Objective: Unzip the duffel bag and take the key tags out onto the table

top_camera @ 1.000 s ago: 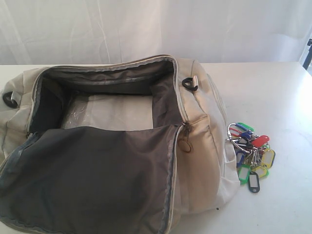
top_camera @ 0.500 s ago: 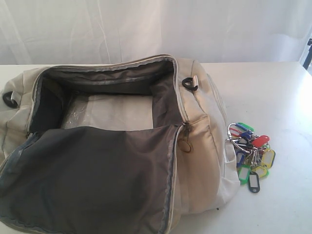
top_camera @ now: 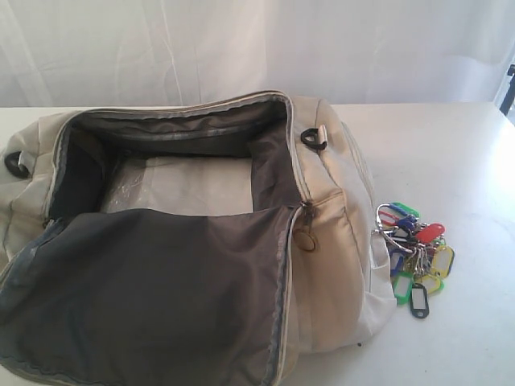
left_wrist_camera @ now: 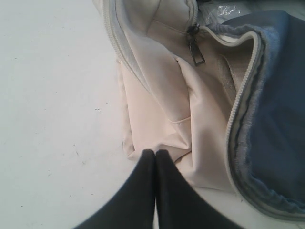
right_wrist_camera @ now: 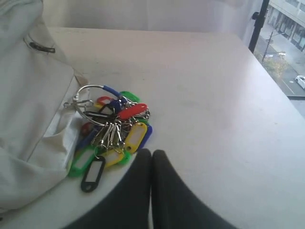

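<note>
The bag [top_camera: 338, 233] lies unzipped on the table [top_camera: 451, 161], its main opening gaping and its grey-lined flap [top_camera: 153, 297] folded forward towards the camera. The pale floor of the bag shows through the opening. A dark zip pull [top_camera: 306, 233] hangs at the right corner of the opening, and a black D-ring [top_camera: 312, 138] sits on the bag's right end.

The tags [top_camera: 414, 257] rest on the table just beside the bag's right end, outside it: a bunch of red, green, blue, yellow and black plastic tags fanned out from metal rings, the large ring touching the cream fabric. Any writing on their inserts is too small to read.

The right gripper [right_wrist_camera: 151, 155] hovers near the tags with its black jaws pressed together, gripping nothing. The left gripper [left_wrist_camera: 155, 155] is not quite shut, its tips at a folded corner of the bag; whether they touch the fabric cannot be told.

In the right wrist view a small dark tab [right_wrist_camera: 40, 46] sits on the bag's side, its lettering, if any, too blurred to make out. A white curtain [top_camera: 257, 48] hangs behind the table
</note>
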Tool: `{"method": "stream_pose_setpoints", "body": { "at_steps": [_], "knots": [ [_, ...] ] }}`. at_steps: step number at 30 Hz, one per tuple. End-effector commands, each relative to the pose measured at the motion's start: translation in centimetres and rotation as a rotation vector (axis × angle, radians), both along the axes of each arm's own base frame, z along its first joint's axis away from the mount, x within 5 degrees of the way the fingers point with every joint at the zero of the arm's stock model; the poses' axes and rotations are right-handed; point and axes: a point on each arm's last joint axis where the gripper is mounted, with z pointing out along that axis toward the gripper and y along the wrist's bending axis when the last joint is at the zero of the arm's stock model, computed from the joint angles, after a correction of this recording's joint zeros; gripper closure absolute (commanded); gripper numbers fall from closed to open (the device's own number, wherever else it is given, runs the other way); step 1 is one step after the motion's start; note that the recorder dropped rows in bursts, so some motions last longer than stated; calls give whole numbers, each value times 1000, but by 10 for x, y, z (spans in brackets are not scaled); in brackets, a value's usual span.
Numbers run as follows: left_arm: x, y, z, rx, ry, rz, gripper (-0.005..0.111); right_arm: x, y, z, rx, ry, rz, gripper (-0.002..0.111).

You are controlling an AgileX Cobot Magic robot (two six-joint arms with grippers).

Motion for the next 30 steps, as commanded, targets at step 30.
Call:
{"method": "stream_pose_setpoints", "body": {
  "at_steps": [30],
  "knots": [
    [0,0,-1,-12,-2,6,107,0,-2,0,-9,-16,-37,108]
  ]
}}
